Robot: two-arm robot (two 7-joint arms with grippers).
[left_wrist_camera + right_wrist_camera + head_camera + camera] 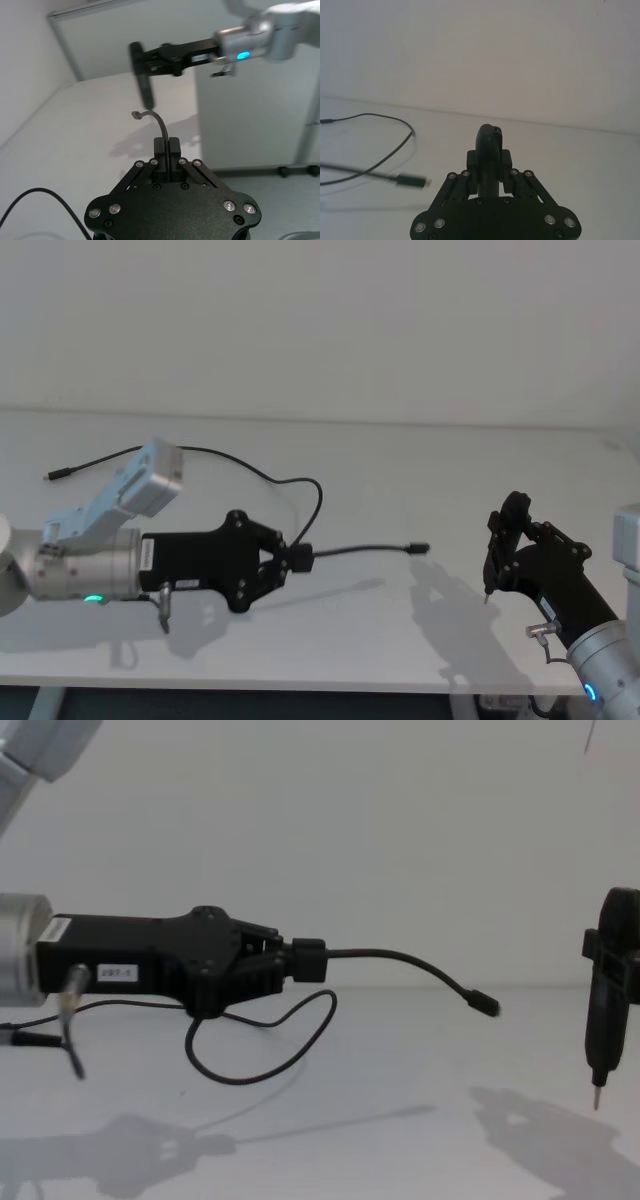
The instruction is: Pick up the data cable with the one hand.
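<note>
The left gripper [293, 560], a black plastic two-fingered unit on a thick silver cylinder [85, 575] with a green ring light, reaches from the left across the white bench [400, 640]. Its jaws are clenched on the long thin black flexible data cable [360, 550], pinching it a short way back from one end. Past the jaws, that free end arches out into the air toward the right and dips to a small black plug [418, 548], held clear of the bench with its shadow on the surface beneath.

Behind the jaws, the data cable curves up and back in a loose loop [240, 1082] that sags below the gripper body toward the bench. From there it runs off to the left, passing behind the arm's silver wrist block [150, 480]. The other plug [57, 475] lies flat on the bench near the back left, well apart from the gripper.

The right gripper [515, 535] sits at the right side of the bench, well apart from the cable's free plug. Its jaws are clamped on a slim black pen-like tool [492, 570], held roughly upright with its metal tip pointing down just above the bench. A plain white wall [320, 320] stands behind the bench.
</note>
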